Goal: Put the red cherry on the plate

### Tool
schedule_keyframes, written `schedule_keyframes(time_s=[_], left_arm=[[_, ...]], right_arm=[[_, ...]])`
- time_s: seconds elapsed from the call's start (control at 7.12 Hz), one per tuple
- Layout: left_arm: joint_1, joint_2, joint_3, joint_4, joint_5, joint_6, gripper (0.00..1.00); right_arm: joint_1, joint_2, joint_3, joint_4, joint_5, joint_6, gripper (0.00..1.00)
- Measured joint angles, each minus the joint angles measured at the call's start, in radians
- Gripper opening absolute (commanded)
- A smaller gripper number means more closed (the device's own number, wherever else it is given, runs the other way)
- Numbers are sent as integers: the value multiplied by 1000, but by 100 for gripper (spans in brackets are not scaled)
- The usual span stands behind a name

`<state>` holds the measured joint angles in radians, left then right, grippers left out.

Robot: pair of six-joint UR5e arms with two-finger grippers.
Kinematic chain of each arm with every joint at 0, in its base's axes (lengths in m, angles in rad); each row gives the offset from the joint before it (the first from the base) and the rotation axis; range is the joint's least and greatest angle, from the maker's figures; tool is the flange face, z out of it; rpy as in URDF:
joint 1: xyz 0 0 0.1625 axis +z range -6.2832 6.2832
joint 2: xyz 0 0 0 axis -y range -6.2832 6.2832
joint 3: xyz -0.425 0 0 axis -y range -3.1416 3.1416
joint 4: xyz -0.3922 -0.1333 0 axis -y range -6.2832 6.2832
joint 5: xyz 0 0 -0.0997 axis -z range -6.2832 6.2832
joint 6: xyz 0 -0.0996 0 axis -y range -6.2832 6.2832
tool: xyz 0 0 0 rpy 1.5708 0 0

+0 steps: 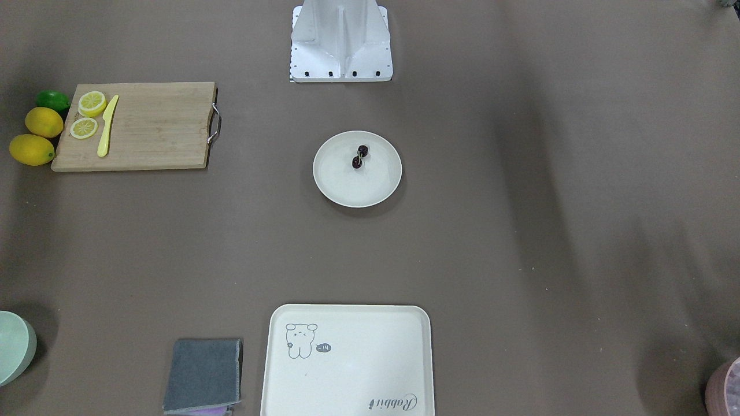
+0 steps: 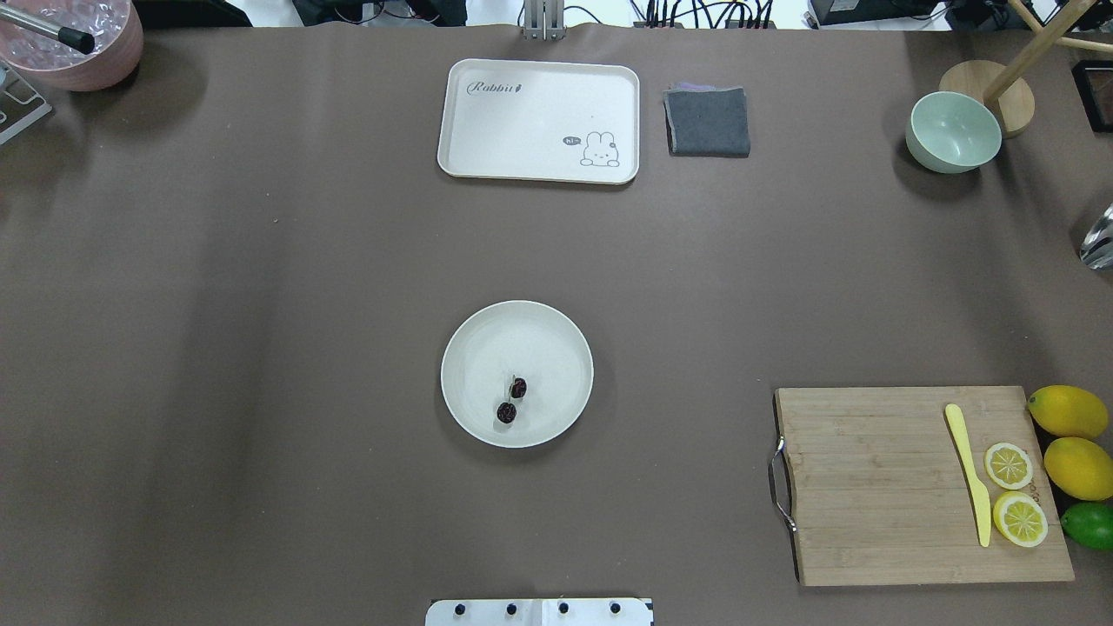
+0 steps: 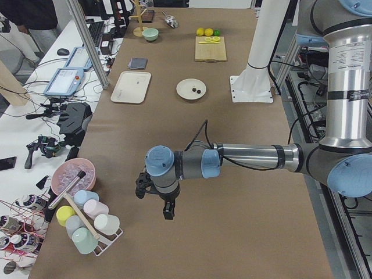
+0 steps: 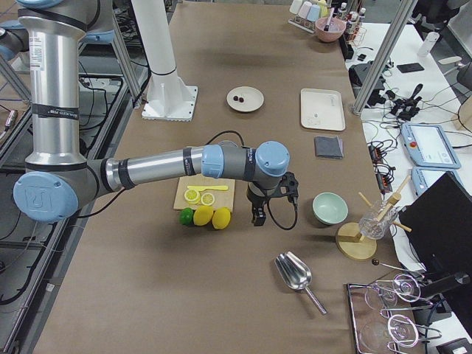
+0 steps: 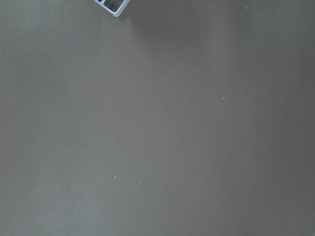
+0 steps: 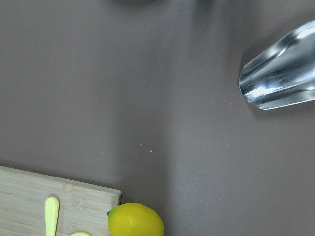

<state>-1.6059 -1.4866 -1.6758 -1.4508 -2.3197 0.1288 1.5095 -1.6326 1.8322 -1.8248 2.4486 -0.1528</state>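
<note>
The red cherry (image 2: 512, 400), a dark pair on thin stems, lies inside the round cream plate (image 2: 487, 339) at the table's middle, toward the robot's side of it. The front-facing view shows the same cherry (image 1: 359, 157) on the plate (image 1: 347, 193). Neither gripper is near the plate. My left gripper (image 3: 157, 200) hangs over bare table at the left end and shows only in the left side view. Only the right side view shows my right gripper (image 4: 258, 217), beside the lemons at the right end. I cannot tell whether either is open or shut.
A cream tray (image 2: 522, 122), a grey cloth (image 2: 708, 122) and a green bowl (image 2: 952, 130) sit along the far edge. A cutting board (image 2: 869, 487) with lemon slices and a yellow knife lies right, lemons (image 2: 1068, 410) beside it. A metal scoop (image 6: 280, 73) lies further right.
</note>
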Motion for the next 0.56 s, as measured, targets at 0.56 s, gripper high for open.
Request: schedule_keyframes(time_s=[0.56], left_arm=[[-2, -15, -6, -12, 86, -40, 98]], right_arm=[[12, -8, 31, -1, -6, 5, 100]])
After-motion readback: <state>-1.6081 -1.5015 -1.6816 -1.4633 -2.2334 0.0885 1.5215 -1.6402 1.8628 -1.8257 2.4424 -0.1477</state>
